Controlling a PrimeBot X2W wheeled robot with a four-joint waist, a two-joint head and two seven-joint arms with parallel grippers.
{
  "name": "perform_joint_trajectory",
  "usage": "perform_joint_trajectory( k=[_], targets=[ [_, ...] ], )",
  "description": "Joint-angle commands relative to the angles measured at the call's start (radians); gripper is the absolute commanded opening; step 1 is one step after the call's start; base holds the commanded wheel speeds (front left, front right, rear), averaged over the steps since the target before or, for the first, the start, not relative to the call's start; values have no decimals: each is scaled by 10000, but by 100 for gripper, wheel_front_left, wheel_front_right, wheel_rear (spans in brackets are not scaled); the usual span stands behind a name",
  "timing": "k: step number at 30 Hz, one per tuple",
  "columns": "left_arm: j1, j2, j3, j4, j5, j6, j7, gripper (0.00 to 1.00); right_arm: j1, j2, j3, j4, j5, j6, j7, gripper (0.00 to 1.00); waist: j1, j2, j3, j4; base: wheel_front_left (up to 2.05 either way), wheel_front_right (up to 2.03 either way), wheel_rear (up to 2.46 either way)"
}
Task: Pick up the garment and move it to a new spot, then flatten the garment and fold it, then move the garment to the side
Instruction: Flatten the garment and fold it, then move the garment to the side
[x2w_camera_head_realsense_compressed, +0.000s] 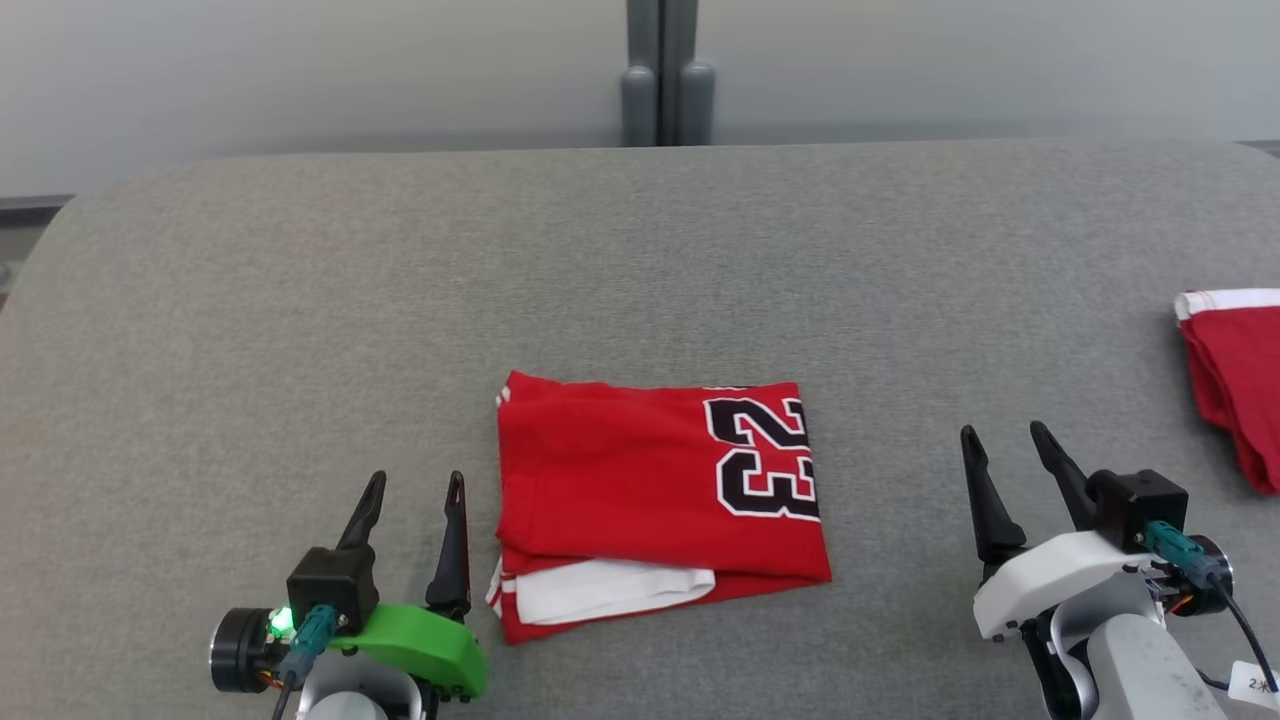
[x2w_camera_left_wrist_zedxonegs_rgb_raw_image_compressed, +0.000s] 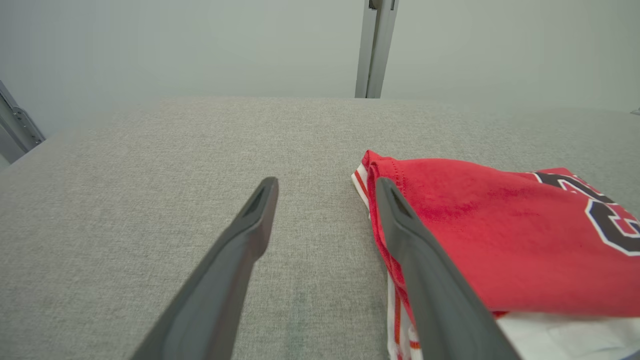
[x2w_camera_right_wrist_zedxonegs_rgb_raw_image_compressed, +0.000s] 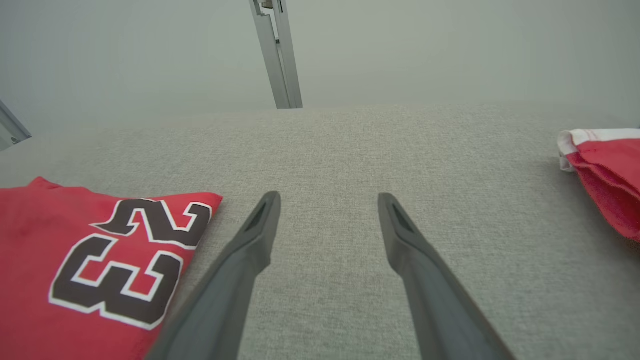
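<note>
Near the middle of the grey fabric-covered counter (x2w_camera_head_realsense_compressed: 300, 300), a little toward my side, lies the garment (x2w_camera_head_realsense_compressed: 640, 480), a red jersey folded into a tidy rectangle and lying flat. Its black, white-edged 23 sits sideways on the top layer toward 3 o'clock. A white layer with red striping pokes out from under the fold at about 7 o'clock.

At 8 o'clock from the jersey I have the left end effector (x2w_camera_head_realsense_compressed: 417, 480), fingers spread wide with nothing between them, pointing toward 12. On the wrist camera one of its fingers crosses in front of the jersey's hem. I can't tell from there whether it brushes the cloth, though the head camera seems to show a narrow strip of counter between them.

Out at 3 o'clock, well apart from the jersey, the right end effector (x2w_camera_head_realsense_compressed: 1002, 430) hangs over bare counter, fingers equally wide apart and gripping nothing.

Further toward 3 o'clock, at the frame edge, lies a second red cloth (x2w_camera_head_realsense_compressed: 1235, 390) with a white band along its far side. A grey post (x2w_camera_head_realsense_compressed: 665, 90) stands behind the counter at 12 o'clock.
</note>
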Motion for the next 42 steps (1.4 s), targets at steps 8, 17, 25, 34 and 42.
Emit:
perform_joint_trajectory(
  k=[8,17,25,34,42],
  targets=[
    [578,35,461,-215,613,204,-24,100,615,-31,-114,62,-206,-16,-16,100,0,-1,-413,-1211,0,0,0],
    [979,35,413,-444,526,399,-24,100,827,-30,41,195,-62,-14,-16,100,0,-1,-482,-1015,0,0,0],
    [755,34,319,-453,327,333,-24,100,123,-29,808,252,191,-16,-16,100,0,-1,-262,-466,0,0,0],
    [507,34,-236,-334,-109,268,-24,100,-1431,-33,2030,1400,720,-16,-16,100,0,-1,214,682,0,0,0],
    [510,34,-410,-247,-140,294,-24,100,-2078,-46,3079,4197,1384,-16,289,100,0,-1,383,1393,0,0,0]
  ],
)
